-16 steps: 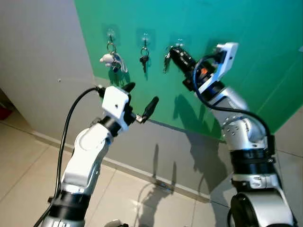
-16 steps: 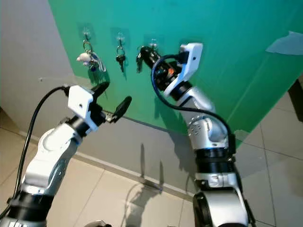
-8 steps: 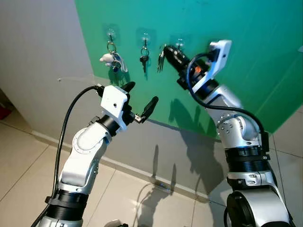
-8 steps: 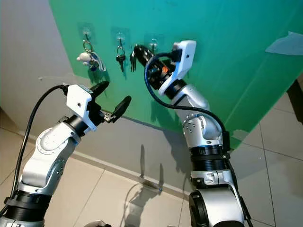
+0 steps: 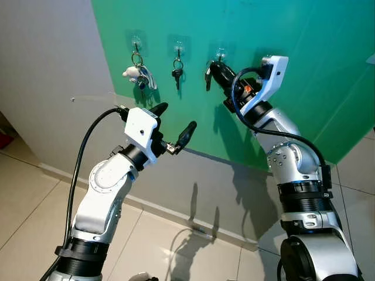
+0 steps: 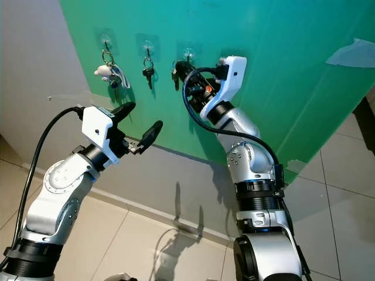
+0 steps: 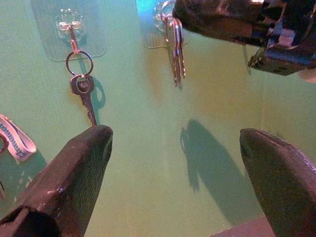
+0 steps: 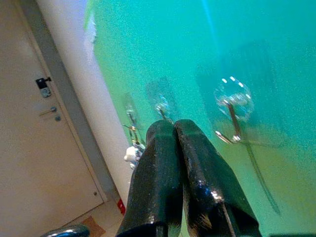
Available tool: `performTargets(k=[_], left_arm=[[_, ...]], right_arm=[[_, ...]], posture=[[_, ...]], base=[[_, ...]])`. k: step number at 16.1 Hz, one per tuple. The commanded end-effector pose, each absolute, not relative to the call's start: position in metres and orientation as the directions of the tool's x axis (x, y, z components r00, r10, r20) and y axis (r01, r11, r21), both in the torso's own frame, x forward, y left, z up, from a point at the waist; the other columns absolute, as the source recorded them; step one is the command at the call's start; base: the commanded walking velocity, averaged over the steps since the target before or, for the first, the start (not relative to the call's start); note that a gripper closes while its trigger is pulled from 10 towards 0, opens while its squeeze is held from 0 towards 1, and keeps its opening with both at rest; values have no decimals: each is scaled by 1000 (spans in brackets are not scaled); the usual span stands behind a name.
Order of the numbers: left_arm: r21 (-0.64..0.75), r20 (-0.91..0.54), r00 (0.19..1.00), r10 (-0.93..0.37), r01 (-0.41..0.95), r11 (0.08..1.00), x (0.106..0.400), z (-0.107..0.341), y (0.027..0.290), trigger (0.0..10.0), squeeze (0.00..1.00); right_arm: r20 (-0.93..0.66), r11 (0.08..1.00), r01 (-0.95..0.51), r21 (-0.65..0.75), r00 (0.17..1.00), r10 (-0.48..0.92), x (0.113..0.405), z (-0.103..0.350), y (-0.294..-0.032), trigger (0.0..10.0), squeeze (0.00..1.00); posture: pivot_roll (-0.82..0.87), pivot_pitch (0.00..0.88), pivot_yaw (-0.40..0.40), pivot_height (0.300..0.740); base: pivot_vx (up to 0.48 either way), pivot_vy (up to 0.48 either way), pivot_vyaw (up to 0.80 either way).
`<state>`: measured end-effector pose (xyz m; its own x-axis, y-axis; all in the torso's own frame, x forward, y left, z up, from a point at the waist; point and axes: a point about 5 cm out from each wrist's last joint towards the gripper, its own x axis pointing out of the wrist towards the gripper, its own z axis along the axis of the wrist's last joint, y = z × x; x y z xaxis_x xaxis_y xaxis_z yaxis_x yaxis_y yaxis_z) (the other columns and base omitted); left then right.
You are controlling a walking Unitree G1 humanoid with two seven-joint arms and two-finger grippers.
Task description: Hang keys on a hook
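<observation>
The hanging step looks nearly done: the right gripper (image 5: 215, 70), black fingers pinched together on the small bunch of silver keys (image 7: 177, 52), holds it at the third clear adhesive hook (image 5: 221, 54) on the green wall panel (image 5: 293, 35), upper centre of the head view. The bunch dangles just below that hook at the fingertips, though whether its ring is over the prong I cannot tell. Next it should probably confirm the catch, then let go; the left gripper (image 5: 174, 126) hangs spread wide, lower left.

Strap (image 7: 15, 140) has lettering (too blurred to read).
</observation>
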<state>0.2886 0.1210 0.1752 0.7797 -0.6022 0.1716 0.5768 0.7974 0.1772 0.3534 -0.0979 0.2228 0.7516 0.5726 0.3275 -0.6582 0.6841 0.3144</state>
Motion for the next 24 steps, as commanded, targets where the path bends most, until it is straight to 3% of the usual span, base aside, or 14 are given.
performTargets(k=[1,17,24], left_arm=[[184,166,775,-610,583,791,287,177,122,10000,0],[195,147,768,-623,595,780,285,178,125,10000,0],[195,148,754,-640,612,766,287,179,122,10000,0]], right_arm=[[346,695,-647,313,759,551,356,228,-98,10000,0],[284,753,-531,387,846,451,369,213,-114,10000,0],[264,732,-543,411,840,475,367,209,-117,10000,0]], posture=[[-40,0,-8,740],[-22,0,-3,740],[-26,0,8,740]], base=[[0,0,0],[0,0,0],[0,0,0]])
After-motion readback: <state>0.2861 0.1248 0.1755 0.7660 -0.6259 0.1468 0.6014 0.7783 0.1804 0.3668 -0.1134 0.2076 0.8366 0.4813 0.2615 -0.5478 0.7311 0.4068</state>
